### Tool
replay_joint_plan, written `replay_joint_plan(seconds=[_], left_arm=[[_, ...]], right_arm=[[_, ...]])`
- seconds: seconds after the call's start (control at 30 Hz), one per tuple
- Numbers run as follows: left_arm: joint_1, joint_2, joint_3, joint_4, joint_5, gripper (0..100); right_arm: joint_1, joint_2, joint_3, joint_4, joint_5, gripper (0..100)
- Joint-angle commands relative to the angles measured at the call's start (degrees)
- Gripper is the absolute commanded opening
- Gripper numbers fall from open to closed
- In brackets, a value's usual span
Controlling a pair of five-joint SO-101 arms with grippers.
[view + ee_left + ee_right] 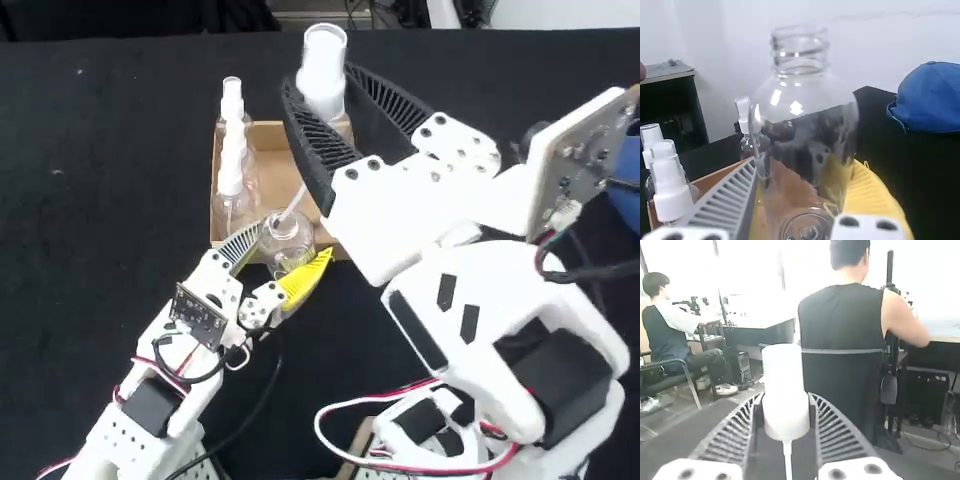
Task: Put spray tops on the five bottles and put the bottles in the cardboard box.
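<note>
"Plastic fingers first: what did the left gripper (282, 258) have?"

"Its grey and yellow fingers (875, 200) were clamped round the clear bottle (802, 125). It stood upright with its neck open, at the near edge of the cardboard box (272, 140)."

"And the right gripper (785, 405)?"

"Its black ribbed fingers (735, 435) were closed on a white spray top (324, 60), held high over the box. The thin dip tube (292, 208) hung down toward the bottle's mouth. I couldn't tell whether its tip had entered the neck."

"So which step was that?"

"Capping, I'd say. Several capped bottles (232, 170) already stood in the box, and this one was bare."

"What did the next move call for?"

"Probably a straight descent, so the tube fed into the neck and the collar met the threads. Then a twist, while the left gripper held the bottle firm. A slanted tube could have caught on the rim."
</note>
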Motion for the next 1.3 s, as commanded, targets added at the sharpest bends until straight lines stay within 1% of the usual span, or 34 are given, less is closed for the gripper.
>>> replay_joint_plan(seconds=[0.0, 0.23, 0.4, 0.53, 0.6, 0.7, 0.77, 0.9, 0.97, 1.1, 1.13, 1.27], left_arm=[[0.7, -0.2, 1.4, -1.3, 0.0, 3], [0.7, -0.2, 1.4, -1.3, 0.0, 3], [0.7, -0.2, 1.4, -1.3, 0.1, 3], [0.7, -0.6, 1.3, 4.5, 0.1, 3], [1.2, -0.6, 1.1, 7.5, 0.1, 3], [1.2, -0.7, 1.0, 8.6, 0.2, 3], [0.8, -0.7, 1.0, 8.3, 0.2, 3], [0.7, -0.7, 1.0, 8.4, 0.2, 3], [0.7, -0.7, 1.0, 8.4, 0.1, 3], [0.7, -0.7, 1.1, 8.4, 0.1, 3], [0.7, -0.7, 1.1, 8.4, 0.1, 3], [0.7, -0.7, 1.1, 8.4, 0.1, 3]], right_arm=[[-1.4, -1.5, -2.0, -1.7, 3.3, 1.1], [-1.4, -1.9, 6.9, -2.1, 4.1, 1.1], [-1.4, -1.7, 8.1, -4.6, 4.1, 1.1], [-1.6, -2.0, 10.9, -3.6, 4.1, 1.1], [-1.6, -2.7, 12.2, -1.3, 4.1, 1.1], [-1.6, -4.4, 15.3, 0.7, 4.1, 1.1], [-1.8, -6.4, 18.9, 1.0, 4.1, 1.1], [-6.2, -12.8, 27.5, -0.3, 4.4, 1.1], [-7.9, -16.0, 32.6, -2.6, 6.2, 1.1], [-8.1, -19.5, 41.6, -7.2, 7.2, 1.5], [-8.1, -19.4, 42.7, -7.2, 7.2, 2.8], [-8.2, -18.9, 44.8, -7.1, 6.8, 13.2]])
